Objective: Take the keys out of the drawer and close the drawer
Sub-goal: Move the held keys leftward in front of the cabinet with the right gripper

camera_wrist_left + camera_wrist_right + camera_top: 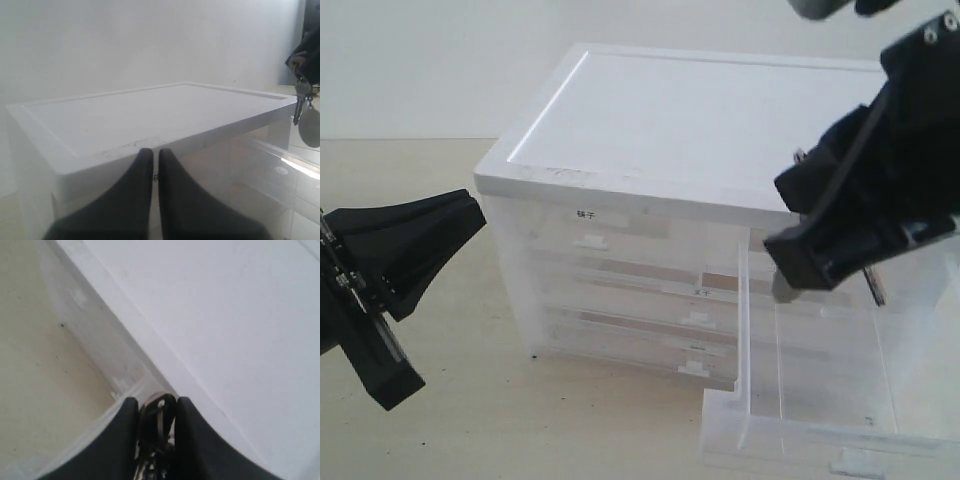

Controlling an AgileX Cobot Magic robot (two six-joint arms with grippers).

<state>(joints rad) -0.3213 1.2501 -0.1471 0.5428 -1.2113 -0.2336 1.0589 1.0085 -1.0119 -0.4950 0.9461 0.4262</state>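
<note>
Keys held over the open drawer

Our right hand pinches the keys by their ring, and the bunch dangles above the drawer. The drawer stands pulled well out on the right side of the white cabinet. Our left hand hangs empty near the cabinet's left front corner, above the tabletop. Its fingers are drawn together with only a thin slit between them.
</note>
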